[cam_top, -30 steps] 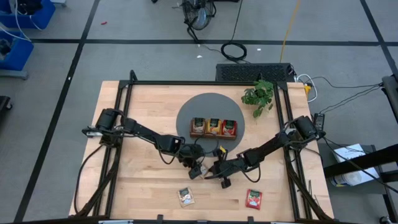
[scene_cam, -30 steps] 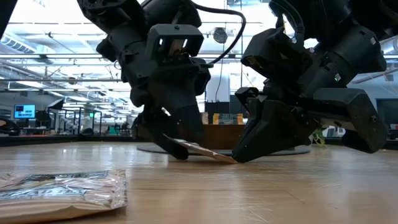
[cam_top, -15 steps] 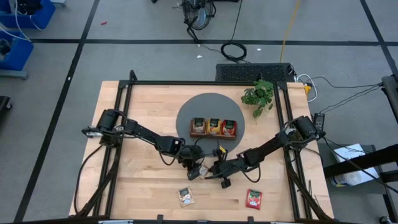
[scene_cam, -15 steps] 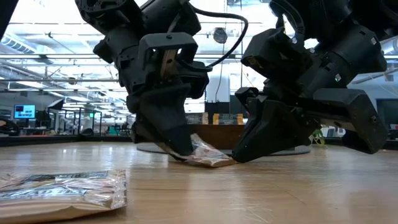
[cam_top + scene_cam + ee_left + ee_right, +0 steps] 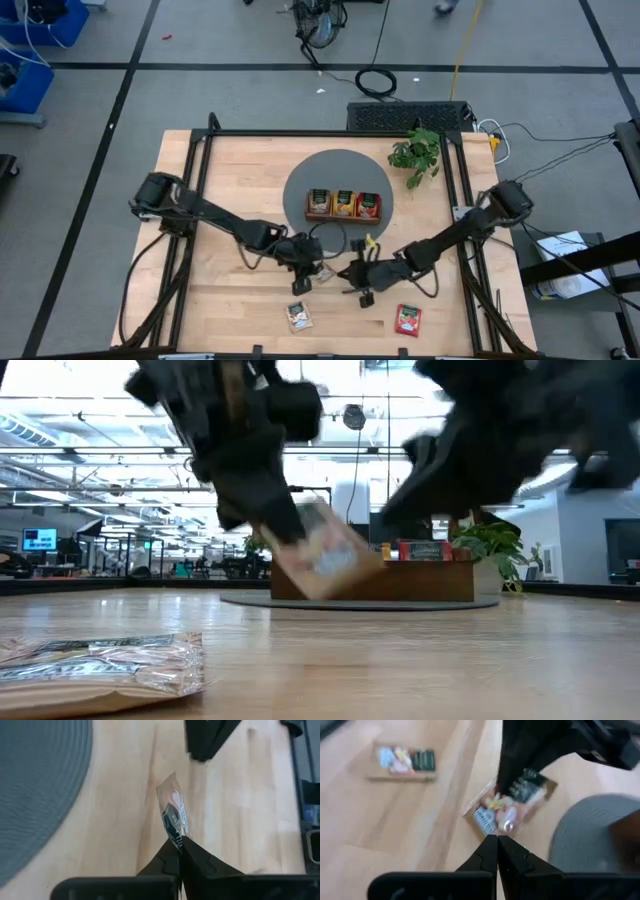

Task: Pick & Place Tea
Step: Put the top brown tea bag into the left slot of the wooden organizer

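My left gripper [image 5: 303, 272] is shut on a cream tea sachet [image 5: 325, 556] and holds it above the wood table, in front of the grey round mat [image 5: 300, 190]. The left wrist view shows this sachet [image 5: 172, 810] edge-on. My right gripper [image 5: 356, 278] is shut on nothing. It hangs just to the right of the sachet and, in the left wrist view, stands apart from it. Another cream sachet [image 5: 299, 316] and a red one [image 5: 408, 319] lie flat near the table's front edge. The brown tray [image 5: 343, 216] stands on the mat with three sachets upright in it. My left gripper pinches one edge of the sachet [image 5: 173, 831], at its dark-printed part, between its two fingers. The fingers slant downward, coming from the table's left. The sachet sticks out beyond the fingertips, tilted and clear of the table.
A small potted plant [image 5: 416, 153] stands at the back right beside the mat. The black frame rails [image 5: 195, 200] run along the table's left and right sides. Bare wood lies between the mat and the two loose sachets.
My left gripper has shut on the sachet's edge, rolled and risen. The sachet, which lay propped low on the table, now hangs tilted and clear of it. My right gripper, still shut, has also risen and drawn back a little toward the near right.
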{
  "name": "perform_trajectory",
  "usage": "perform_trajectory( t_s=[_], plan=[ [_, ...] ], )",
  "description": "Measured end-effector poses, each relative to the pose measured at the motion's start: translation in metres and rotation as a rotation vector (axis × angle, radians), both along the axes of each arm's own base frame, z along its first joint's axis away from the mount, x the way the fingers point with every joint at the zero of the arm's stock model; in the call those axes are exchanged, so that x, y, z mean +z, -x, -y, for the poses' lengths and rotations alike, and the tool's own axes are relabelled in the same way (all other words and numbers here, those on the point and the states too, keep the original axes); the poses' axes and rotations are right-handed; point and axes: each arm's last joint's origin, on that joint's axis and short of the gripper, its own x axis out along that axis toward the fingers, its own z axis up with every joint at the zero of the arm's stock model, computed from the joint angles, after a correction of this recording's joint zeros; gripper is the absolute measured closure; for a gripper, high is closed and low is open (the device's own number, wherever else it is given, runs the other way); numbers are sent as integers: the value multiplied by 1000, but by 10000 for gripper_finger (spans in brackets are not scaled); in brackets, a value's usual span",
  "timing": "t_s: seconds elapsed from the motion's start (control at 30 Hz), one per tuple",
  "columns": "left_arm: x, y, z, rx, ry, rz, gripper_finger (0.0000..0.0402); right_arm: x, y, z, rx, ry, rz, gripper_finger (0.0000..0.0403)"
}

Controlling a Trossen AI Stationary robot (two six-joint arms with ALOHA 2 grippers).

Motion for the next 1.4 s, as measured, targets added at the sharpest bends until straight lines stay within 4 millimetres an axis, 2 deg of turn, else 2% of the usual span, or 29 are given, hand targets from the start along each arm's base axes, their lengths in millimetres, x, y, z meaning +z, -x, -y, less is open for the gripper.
perform_trajectory(
  t_s=[0.13,0.23,0.43,0.63,0.8,0.9,1.07,1.4],
  plan=[
    [26,10,15,-33,-105,85,394,25,11,-14,53,2,83,403],
    [37,13,27,-60,-176,130,397,39,14,-18,79,-14,156,403],
    [46,15,52,-74,-396,176,398,53,11,-20,87,-71,272,378],
    [48,22,64,-33,-518,218,398,56,5,-11,12,-160,293,305],
    [47,23,71,-34,-524,236,398,58,-2,2,-63,-246,307,245],
    [43,23,73,-65,-548,229,398,58,-6,9,-41,-311,292,221],
    [34,17,73,-79,-568,232,398,57,-13,21,-17,-439,249,207],
    [28,10,68,-59,-567,232,396,46,-18,31,-33,-506,160,219]
  ],
)
